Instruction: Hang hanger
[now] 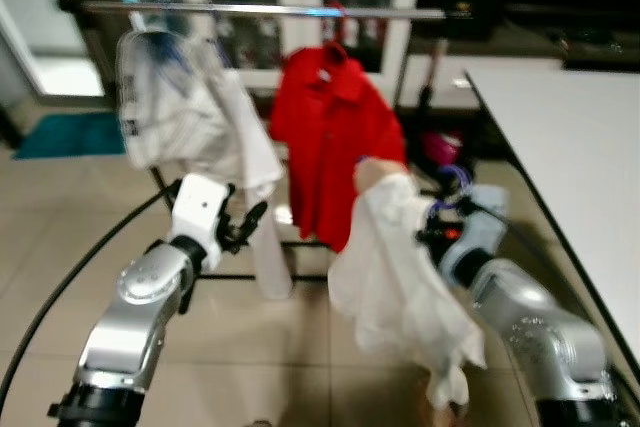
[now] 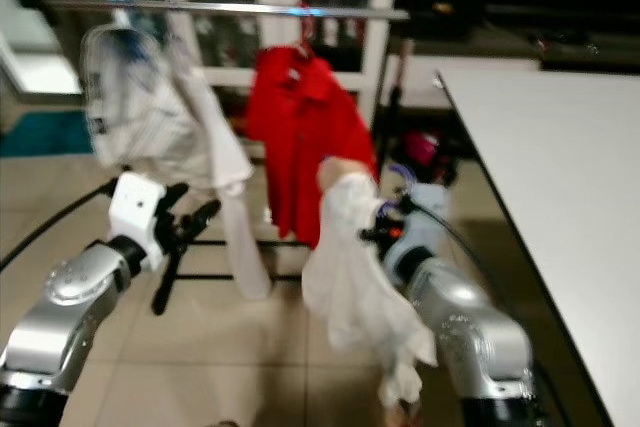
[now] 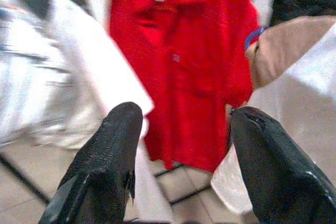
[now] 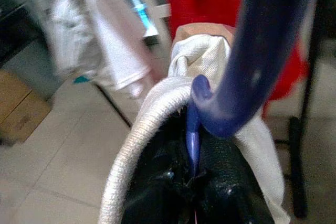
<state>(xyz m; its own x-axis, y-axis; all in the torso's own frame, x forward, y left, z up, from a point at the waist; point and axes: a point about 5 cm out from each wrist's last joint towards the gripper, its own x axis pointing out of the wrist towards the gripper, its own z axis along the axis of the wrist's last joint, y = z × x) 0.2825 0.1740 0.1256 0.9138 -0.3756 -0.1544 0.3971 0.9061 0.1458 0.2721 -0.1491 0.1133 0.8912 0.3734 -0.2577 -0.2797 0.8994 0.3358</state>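
You are looking at soft, motion-blurred head views: the clothes rail (image 1: 260, 10), the red shirt (image 1: 335, 137) and the white garment (image 1: 395, 277) all lack crisp edges. The room is evenly lit from overhead. A cyan-white glint sits on the rail above the red shirt, and the tiled floor (image 1: 60, 197) carries a pale sheen with only faint shadows. The upper right corner falls off into darkness, while the bench (image 1: 570, 147) reads flat pale grey. In your left wrist view the black fingers (image 3: 105, 166) are sharper than the smeared background. In your right wrist view the blue hanger hook (image 4: 247, 66) is close and defocused.
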